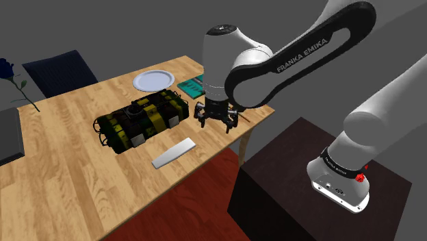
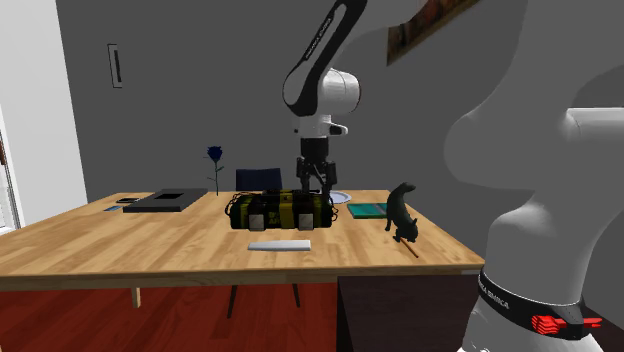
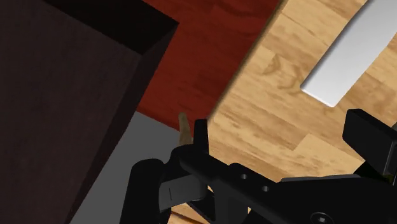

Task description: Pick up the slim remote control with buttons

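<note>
remote [image 1: 174,153]: slim plain grey bar, flat on table [image 1: 61,137] | gripper [image 1: 217,123]: spread apart, empty

Wall: a plain grey wall [image 2: 200,90] is seen behind the tabletop [image 1: 68,144].
Wall fittings: a narrow pale plate [image 2: 115,65] is mounted high up; a framed picture [image 2: 425,25] is cut off by the second exterior view's top edge.
Floor: a floor [image 1: 185,205] of dark red-brown boards is noted.
Tabletop: light wood planks are carried on pale legs [image 2: 135,297].
Chair: a dark blue chair [image 1: 58,72] is placed at the far side.
Light: a bright window [image 2: 5,170] is seen at the second exterior view's left edge.
</note>
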